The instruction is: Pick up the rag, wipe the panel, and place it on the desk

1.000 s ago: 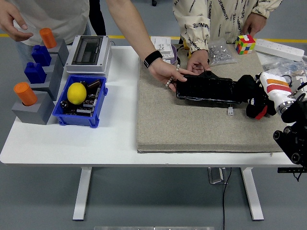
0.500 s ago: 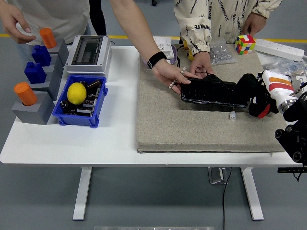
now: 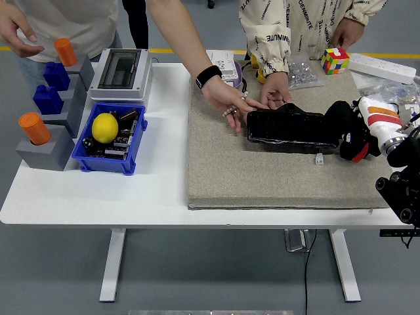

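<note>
Panel lies just left of right hand.

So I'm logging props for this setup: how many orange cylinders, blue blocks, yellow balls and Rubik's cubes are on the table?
Orange cylinders: 2
Blue blocks: 2
Yellow balls: 1, in the blue bin
Rubik's cubes: 1
Total: 6
</note>
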Controlling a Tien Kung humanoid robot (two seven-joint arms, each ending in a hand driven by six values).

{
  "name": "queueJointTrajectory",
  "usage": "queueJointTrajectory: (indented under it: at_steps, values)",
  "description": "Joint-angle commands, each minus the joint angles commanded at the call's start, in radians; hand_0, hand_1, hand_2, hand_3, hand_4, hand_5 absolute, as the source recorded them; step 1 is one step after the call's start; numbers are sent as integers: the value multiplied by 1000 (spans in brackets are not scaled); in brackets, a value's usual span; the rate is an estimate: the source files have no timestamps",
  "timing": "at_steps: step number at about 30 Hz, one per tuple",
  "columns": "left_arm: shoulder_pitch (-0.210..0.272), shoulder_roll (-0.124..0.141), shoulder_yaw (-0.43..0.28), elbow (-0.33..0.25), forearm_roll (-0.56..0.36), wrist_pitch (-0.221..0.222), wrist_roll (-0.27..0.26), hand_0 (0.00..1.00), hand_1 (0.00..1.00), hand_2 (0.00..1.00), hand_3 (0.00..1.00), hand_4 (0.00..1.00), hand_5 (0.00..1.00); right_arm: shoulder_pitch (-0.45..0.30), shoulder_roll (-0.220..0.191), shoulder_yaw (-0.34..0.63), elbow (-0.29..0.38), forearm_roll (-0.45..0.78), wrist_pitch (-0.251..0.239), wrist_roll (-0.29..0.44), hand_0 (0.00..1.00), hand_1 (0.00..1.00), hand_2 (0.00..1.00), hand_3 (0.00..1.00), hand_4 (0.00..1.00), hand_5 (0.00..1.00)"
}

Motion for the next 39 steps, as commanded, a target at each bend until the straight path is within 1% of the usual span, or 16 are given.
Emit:
queueJointTrajectory:
  at_steps: [9,18,28,39]
  values:
    - [1,0,-3,0,4,1,2,644,693,734,564,598,473,4,-4,0,0,-1,0,-1,200,320,392,393,971,15]
    - [-1,1,-1,0,1,0,0,642,694,733,564,598,473,7,4,-4,0,-1,1,0,200,320,392,392,971,15]
    - [-1,1,-2,0,2,1,1,645,693,734,565,597,472,21,29,-13,-3,-3,1,0,201,320,392,392,971,15]
    - [-4,3,-2,0,0,1,1,643,692,734,565,598,473,32,70,-4,-5,-10,-2,0,202,319,392,393,971,14]
